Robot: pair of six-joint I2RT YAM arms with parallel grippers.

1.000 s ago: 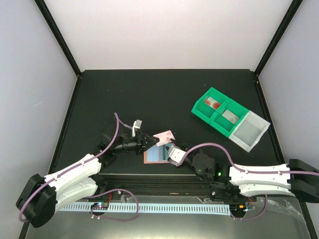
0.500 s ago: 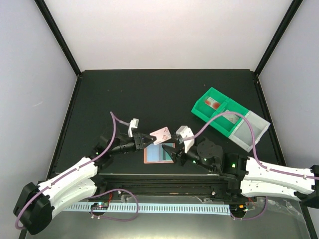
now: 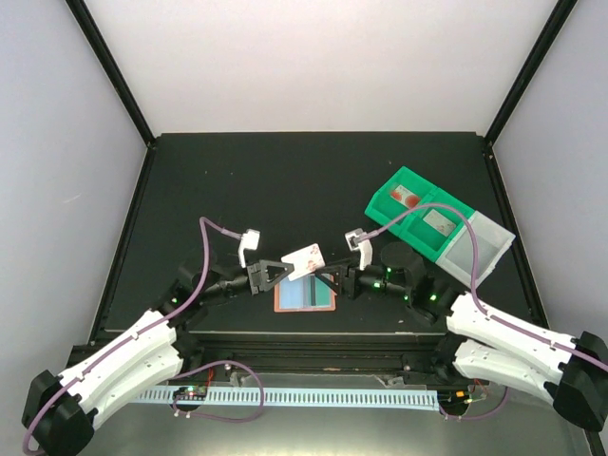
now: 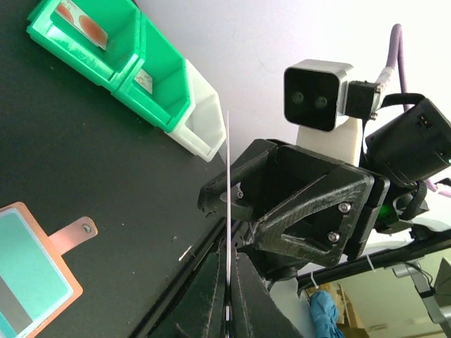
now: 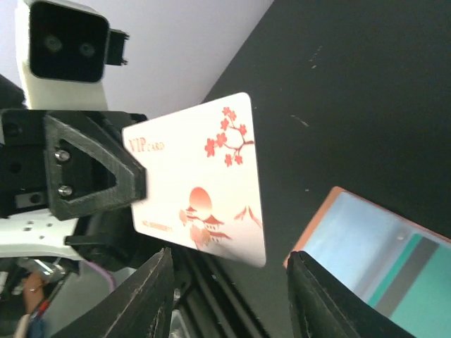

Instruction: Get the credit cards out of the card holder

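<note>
Nearest us, the card holder lies open and flat on the table, just beyond the arm bases, with teal and pale blue cards showing in it; these are not yet out.

Just above and behind it, the left gripper is clamped tight on a white VIP card, gripping its left end and holding it clear of the holder; the card's long axis runs roughly left to right, along the line between the two arms, with its free end pointing at the right gripper.

That gripper comes in from the right with its jaws parted and nothing between them; the card sits just ahead of its fingertips, touching neither, and its printed face is turned toward the right wrist camera.

We judge the coming move to be a handover, and the right arm is the nearer one to the free end; it would need the jaws to straddle the thin edge.

Farther right and back stands the green bin, well apart.
</note>
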